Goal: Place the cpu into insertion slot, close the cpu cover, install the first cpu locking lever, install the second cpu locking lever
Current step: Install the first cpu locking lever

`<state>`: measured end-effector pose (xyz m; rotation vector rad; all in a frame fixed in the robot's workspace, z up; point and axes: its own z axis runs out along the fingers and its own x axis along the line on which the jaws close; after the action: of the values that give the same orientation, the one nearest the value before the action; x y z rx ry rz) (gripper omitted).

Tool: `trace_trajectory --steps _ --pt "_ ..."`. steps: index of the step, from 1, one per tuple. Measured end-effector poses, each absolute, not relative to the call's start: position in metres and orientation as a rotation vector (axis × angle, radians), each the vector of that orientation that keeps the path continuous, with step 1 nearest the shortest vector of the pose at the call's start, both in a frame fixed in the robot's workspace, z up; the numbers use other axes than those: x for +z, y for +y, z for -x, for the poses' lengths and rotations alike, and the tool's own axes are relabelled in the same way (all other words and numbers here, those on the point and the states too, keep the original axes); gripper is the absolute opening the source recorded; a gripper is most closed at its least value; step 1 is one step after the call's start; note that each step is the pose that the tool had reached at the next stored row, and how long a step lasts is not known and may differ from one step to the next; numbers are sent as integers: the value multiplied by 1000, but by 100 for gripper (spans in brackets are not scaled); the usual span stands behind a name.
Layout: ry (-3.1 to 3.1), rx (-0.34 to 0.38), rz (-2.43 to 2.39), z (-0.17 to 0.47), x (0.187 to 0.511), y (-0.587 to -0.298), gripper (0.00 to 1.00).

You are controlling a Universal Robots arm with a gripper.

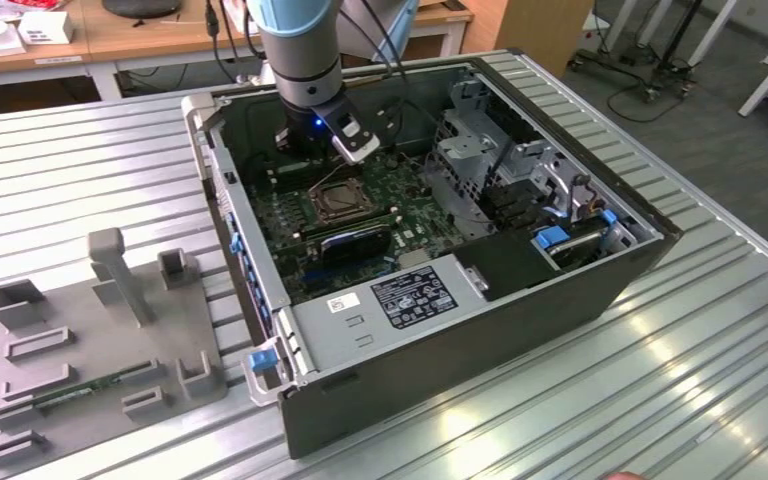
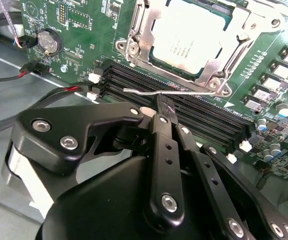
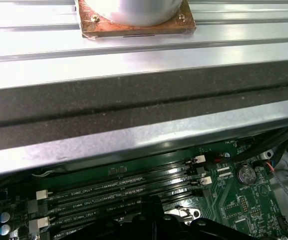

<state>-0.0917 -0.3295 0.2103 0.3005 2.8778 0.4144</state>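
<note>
**Jaws closed at the locking lever, cpu seated under its cover**

On my exterior feed the ribbed metal table point(image 1: 77, 180) carries the opened computer case point(image 1: 491, 330), and the arm reaches down into it over the green motherboard point(image 1: 284, 215). The insertion slot point(image 1: 335, 200) sits near the middle of the board, just in front of the arm.

In the second wrist view the cpu point(image 2: 188, 35) lies flat in the socket. The cpu cover point(image 2: 241, 22) is down around it, its silvery frame bordering the chip's pale top. From the socket out over the long black memory slots point(image 2: 208, 117) runs a thin wire locking lever point(image 2: 144, 92).

That lever is what matters here. Its long axis slants away from the socket's near edge, at an angle to the memory slots, from a pivot at one socket corner to a free bent end. The gripper point(image 2: 166, 106) meets it partway along and crosses it roughly at right angles, with the socket straight ahead of the tips.

I see no gap between the jaws; they look drawn fully together. The tips are right at the wire, but they do not pinch it; at most they press against it.
</note>
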Motion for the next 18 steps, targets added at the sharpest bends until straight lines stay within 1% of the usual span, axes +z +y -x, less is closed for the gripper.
trace_trajectory --steps 18 --pt "2878 414 -300 92 216 -330 11"
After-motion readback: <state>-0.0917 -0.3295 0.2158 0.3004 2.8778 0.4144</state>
